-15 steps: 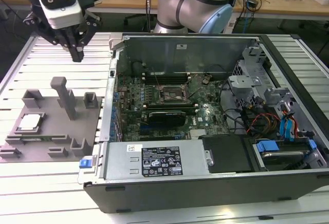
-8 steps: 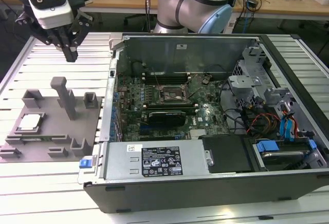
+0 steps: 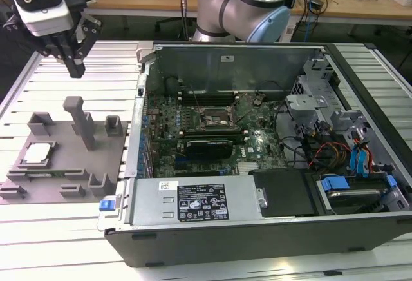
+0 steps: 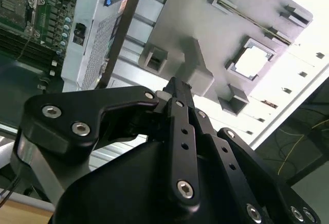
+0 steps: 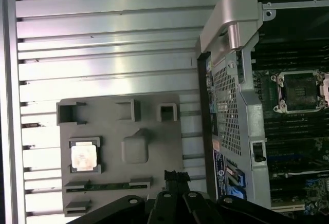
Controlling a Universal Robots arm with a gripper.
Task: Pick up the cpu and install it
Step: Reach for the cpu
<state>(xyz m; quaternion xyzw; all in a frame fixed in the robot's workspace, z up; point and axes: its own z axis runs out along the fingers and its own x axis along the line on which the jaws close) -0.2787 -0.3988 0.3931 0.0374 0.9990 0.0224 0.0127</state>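
exterior view, gripper: hangs in the upper left of the frame, above the slatted table, touching nothing; its fingertips are drawn together with nothing between them.
exterior view, cpu: lies flat in a square recess of the grey fixture plate, at the middle left of the frame, well below the gripper.
exterior view, computer case: lies open on its side across the centre and right; its black cpu socket sits mid-board and holds no chip.
second wrist view, gripper: black fingers meet at the tips, empty, in front of the plate's upright post.
second wrist view, cpu: silvery top up, seated in its recess on the fixture plate, apart from the fingertips.
first wrist view, gripper: tips closed together over the plate's edge.
first wrist view, cpu: in its recess on the fixture plate, well apart from the cpu socket.
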